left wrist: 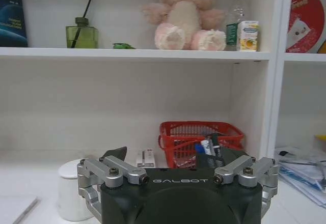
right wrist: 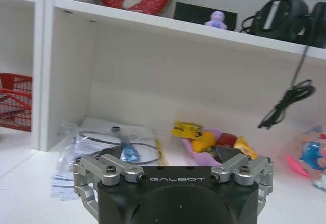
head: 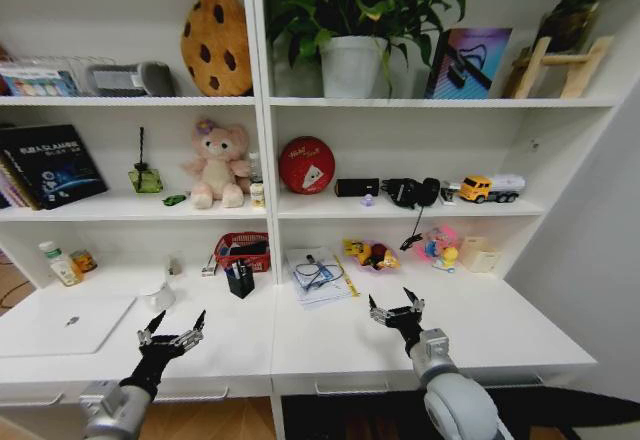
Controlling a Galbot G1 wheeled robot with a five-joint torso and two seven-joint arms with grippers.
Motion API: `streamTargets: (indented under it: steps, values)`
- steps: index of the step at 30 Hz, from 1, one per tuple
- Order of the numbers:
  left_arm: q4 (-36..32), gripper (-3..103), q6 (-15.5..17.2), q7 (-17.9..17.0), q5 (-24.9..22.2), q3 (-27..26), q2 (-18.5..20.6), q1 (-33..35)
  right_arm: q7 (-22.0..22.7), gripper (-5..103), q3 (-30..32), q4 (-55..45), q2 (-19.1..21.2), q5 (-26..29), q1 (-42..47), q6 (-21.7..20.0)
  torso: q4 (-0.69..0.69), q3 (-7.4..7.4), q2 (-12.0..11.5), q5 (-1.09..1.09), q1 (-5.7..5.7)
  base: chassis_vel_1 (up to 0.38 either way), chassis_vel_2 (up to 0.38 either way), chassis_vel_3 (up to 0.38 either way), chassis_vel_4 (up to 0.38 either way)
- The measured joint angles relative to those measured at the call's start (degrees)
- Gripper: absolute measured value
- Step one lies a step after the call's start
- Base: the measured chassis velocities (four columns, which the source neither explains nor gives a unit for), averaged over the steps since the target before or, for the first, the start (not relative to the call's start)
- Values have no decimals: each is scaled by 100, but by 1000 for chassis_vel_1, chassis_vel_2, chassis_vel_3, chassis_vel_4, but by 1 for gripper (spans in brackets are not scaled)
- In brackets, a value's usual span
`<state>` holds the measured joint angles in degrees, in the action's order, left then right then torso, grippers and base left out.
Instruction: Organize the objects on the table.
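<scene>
The white table (head: 330,345) runs below the shelving. A silver laptop (head: 65,322) lies shut at its left end. Behind it stands a small clear bottle with a green cap (head: 62,263). Dark pens stick out of a black holder (head: 240,280) in front of the red basket (head: 243,250). A tiny green toy car (head: 174,200) sits on the shelf beside the pink bear (head: 217,165). My left gripper (head: 172,332) hovers open over the table's front, right of the laptop. My right gripper (head: 396,309) hovers open in front of the papers, holding nothing.
A white cup (head: 160,295) stands left of the pen holder. Bagged papers with a cable (head: 318,275) lie at the centre back. Small toys (head: 370,254) and a doll (head: 440,245) sit further right. A shelf upright (head: 270,210) splits the back. Drawer handles (head: 345,388) line the front edge.
</scene>
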<state>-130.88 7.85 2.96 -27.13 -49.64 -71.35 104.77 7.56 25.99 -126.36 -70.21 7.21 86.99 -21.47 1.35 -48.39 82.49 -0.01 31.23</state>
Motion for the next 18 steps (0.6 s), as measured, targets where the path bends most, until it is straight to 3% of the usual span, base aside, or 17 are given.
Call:
streamTargets:
  steps: [9, 11, 12, 14, 15, 18]
  values:
    - [1, 100, 0, 1, 0, 1, 0, 0, -25, 100, -49, 85, -20, -39, -23, 7, -1, 0, 0, -4, 0, 306, 331, -329, -325]
    - [-1, 100, 0, -1, 0, 0, 0, 0, -30, 100, -53, 103, -22, -38, -24, 6, 1, 1, 1, 9, -2, 394, 381, -375, -384]
    - [1, 100, 0, -1, 0, 0, 1, 0, -35, 100, -55, 114, -22, -39, -30, 6, -2, 0, -1, -5, 1, 385, 362, -379, -365]
    - [1, 100, 0, -2, 0, 0, 1, 0, -39, 100, -60, 123, -22, -39, -31, 6, -1, 0, -1, -6, 1, 359, 370, -379, -367]
    - [0, 100, 0, -2, 0, 0, 0, 0, -40, 100, -64, 131, -24, -38, -30, 6, 0, 1, 0, 6, -2, 373, 411, -354, -377]
    - [0, 100, 0, -1, 0, 0, 1, 0, -42, 100, -76, 133, -19, -38, -27, 6, 0, 0, 0, 3, 0, 350, 381, -385, -355]
